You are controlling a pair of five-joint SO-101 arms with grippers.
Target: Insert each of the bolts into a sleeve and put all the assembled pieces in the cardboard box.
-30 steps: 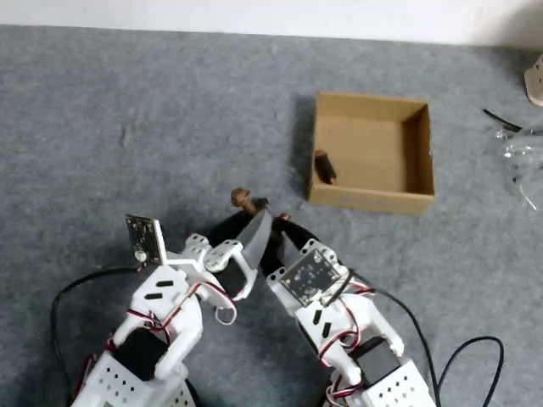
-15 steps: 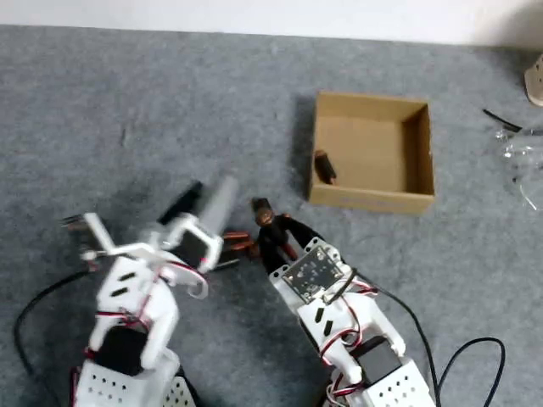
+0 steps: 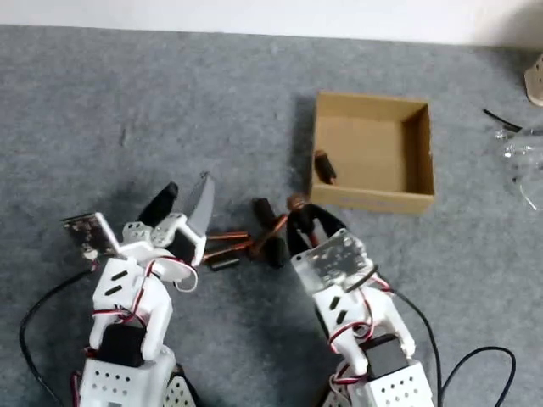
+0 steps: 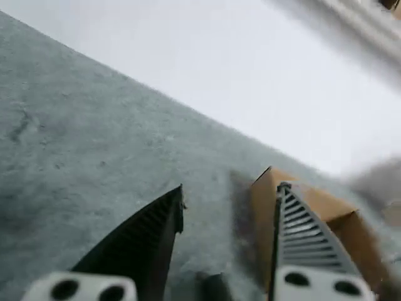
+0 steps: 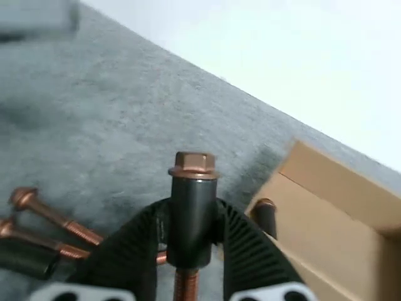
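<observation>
My right gripper (image 3: 297, 222) (image 5: 193, 233) is shut on a black sleeve (image 5: 193, 213) with a copper bolt (image 5: 194, 164) through it, held upright just left of the cardboard box (image 3: 372, 200) (image 5: 351, 188). One assembled piece (image 3: 324, 166) (image 5: 265, 216) lies in the box against its left wall. My left gripper (image 3: 181, 198) (image 4: 230, 188) stands open and holds nothing, left of the loose parts. Three loose bolts (image 3: 227, 242) (image 5: 47, 213) lie on the carpet between the arms. Loose sleeves (image 3: 263, 209) (image 5: 24, 257) lie beside them.
Grey carpet covers the table. Black cables and a clear plastic item (image 3: 516, 144) lie at the right edge, with a pale object (image 3: 534, 80) at the far right corner. Open carpet stretches to the left and behind the box.
My left gripper let go of the bolt and sleeve, opened and swung away to the left. My right gripper moved right toward the box with the assembled piece.
</observation>
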